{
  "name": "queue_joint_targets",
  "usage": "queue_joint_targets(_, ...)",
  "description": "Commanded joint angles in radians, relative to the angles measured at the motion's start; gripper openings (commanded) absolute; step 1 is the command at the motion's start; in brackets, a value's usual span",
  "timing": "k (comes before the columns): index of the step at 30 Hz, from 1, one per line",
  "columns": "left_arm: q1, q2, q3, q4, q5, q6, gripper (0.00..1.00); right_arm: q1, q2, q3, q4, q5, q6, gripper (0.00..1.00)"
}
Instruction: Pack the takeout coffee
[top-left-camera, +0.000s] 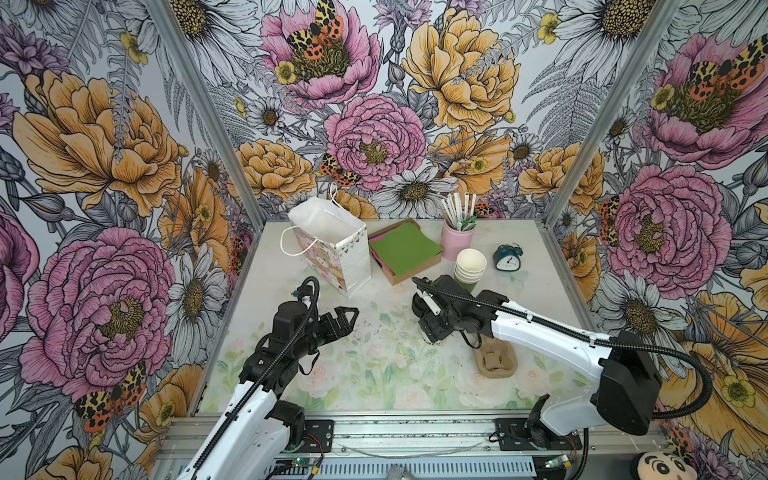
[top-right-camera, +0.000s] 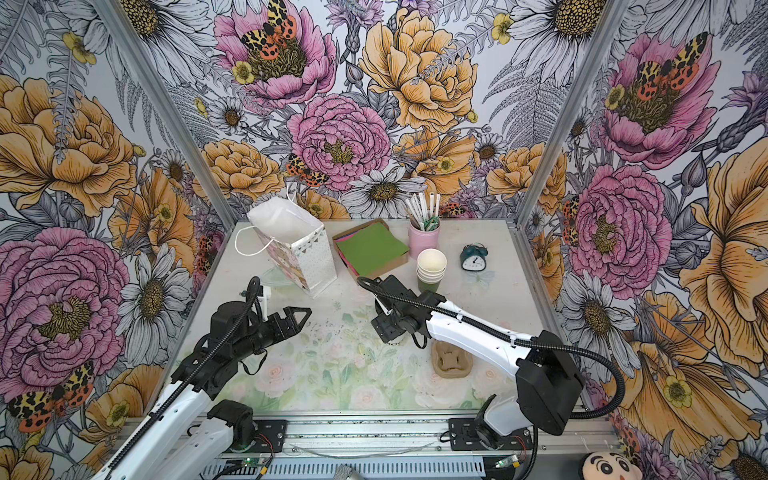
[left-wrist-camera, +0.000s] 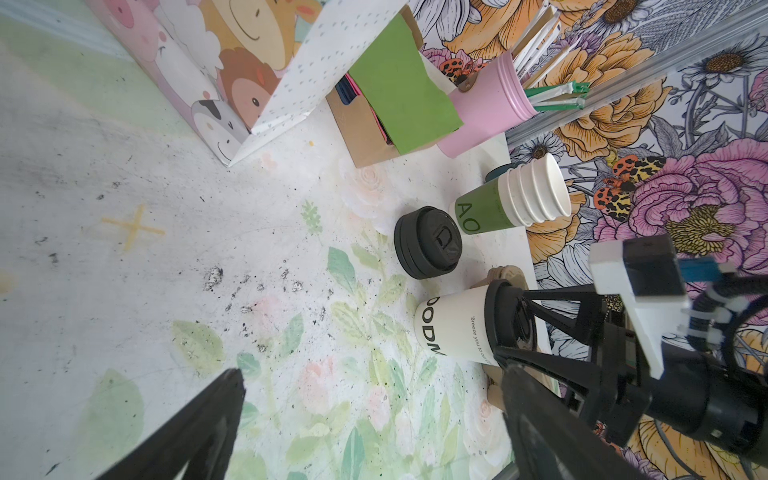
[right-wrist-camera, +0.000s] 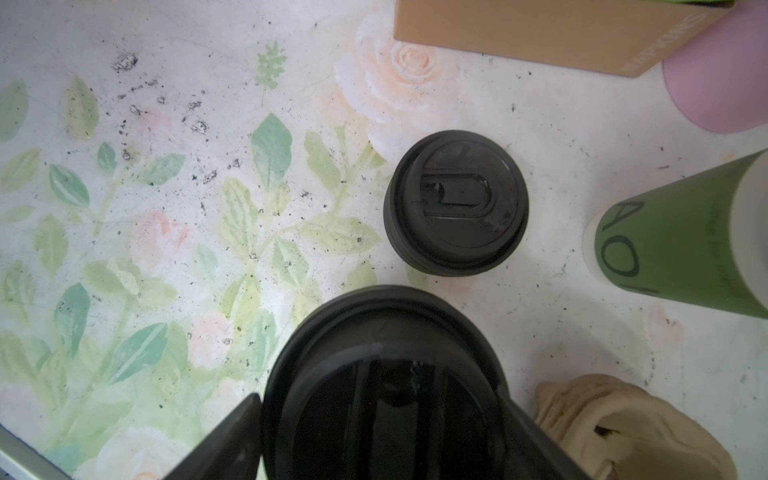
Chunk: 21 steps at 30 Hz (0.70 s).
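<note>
Takeout coffee (left-wrist-camera: 451, 328) is seen upright on the bench (top-left-camera: 374, 365), straight beneath the right claw (left-wrist-camera: 505, 322), whose jaws are closed on its lid. In a top view the paper bag (top-left-camera: 332, 249) is placed at ten o'clock from it; the left claw (top-left-camera: 345, 319), spread open, is nearer, at nine.

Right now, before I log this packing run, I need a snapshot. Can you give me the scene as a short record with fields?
takeout coffee: upright, black lid on
right gripper: closed on the coffee's lid from above
left gripper: open, empty, above the table
gift bag: standing open, back left
cup carrier: beside the coffee, visible pocket empty
spare lids: black pile between the coffee and the cup stack
</note>
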Motion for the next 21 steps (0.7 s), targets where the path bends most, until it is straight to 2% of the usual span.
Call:
queue_joint_targets(1,0.013,-0.002,0.026,0.008,-0.022,0.021,0.98,-0.007,0.010,-0.031,-0.087,0.023,0.015,0.83)
queue_joint_targets(11,0.019,0.008,0.040,0.006,-0.032,0.040,0.99,-0.006,-0.052,0.026,-0.088,-0.032,0.023,0.97)
queue_joint_targets(21,0.024,0.020,0.047,0.008,-0.035,0.046,0.99,-0.007,-0.137,0.081,-0.090,-0.046,0.026,0.99)
